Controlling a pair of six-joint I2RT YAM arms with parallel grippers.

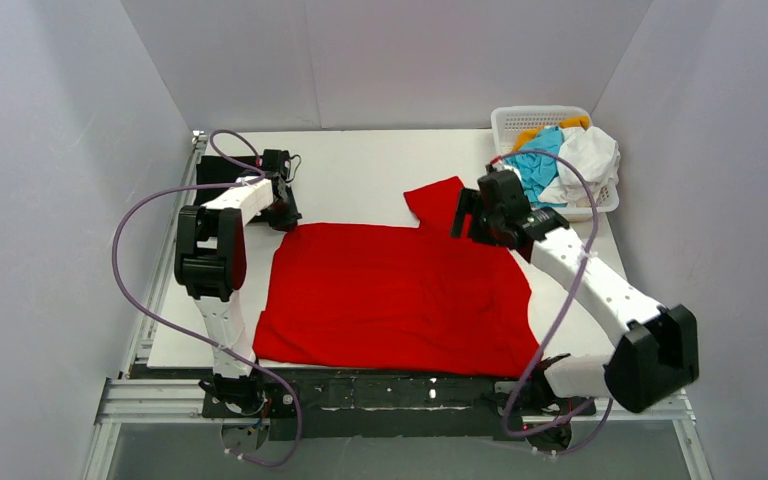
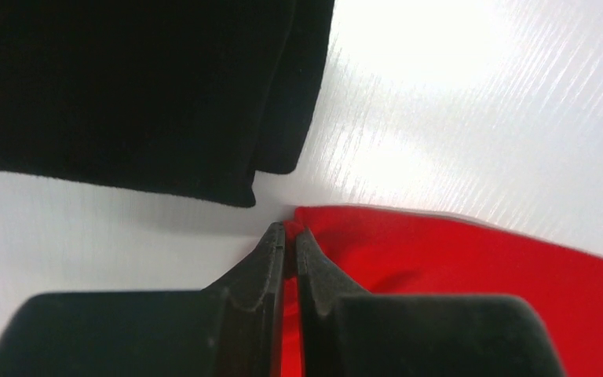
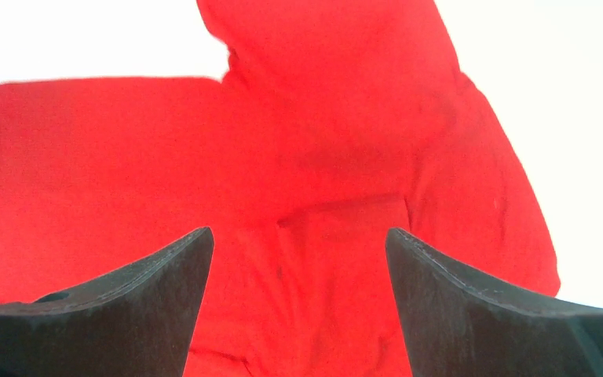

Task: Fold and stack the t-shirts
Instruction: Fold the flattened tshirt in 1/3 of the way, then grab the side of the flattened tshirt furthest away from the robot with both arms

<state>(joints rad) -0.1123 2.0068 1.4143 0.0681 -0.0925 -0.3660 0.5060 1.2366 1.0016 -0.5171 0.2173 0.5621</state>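
Observation:
A large bright red t-shirt (image 1: 400, 295) lies spread on the white table, one sleeve (image 1: 438, 200) sticking out at the far side. My left gripper (image 1: 282, 215) is shut on the shirt's far left corner (image 2: 314, 224), with red cloth pinched between the fingers. A folded black t-shirt (image 2: 126, 86) lies just beyond that corner, mostly hidden by the left arm in the top view. My right gripper (image 1: 470, 225) is open above the shirt's far right part near the sleeve; red cloth (image 3: 314, 157) fills its view and its fingers (image 3: 165, 267) hold nothing.
A white lattice basket (image 1: 505, 125) at the far right corner holds cyan (image 1: 540, 165), white (image 1: 588, 155) and orange (image 1: 545, 130) shirts in a heap. White walls enclose the table on three sides. Purple cables loop from both arms.

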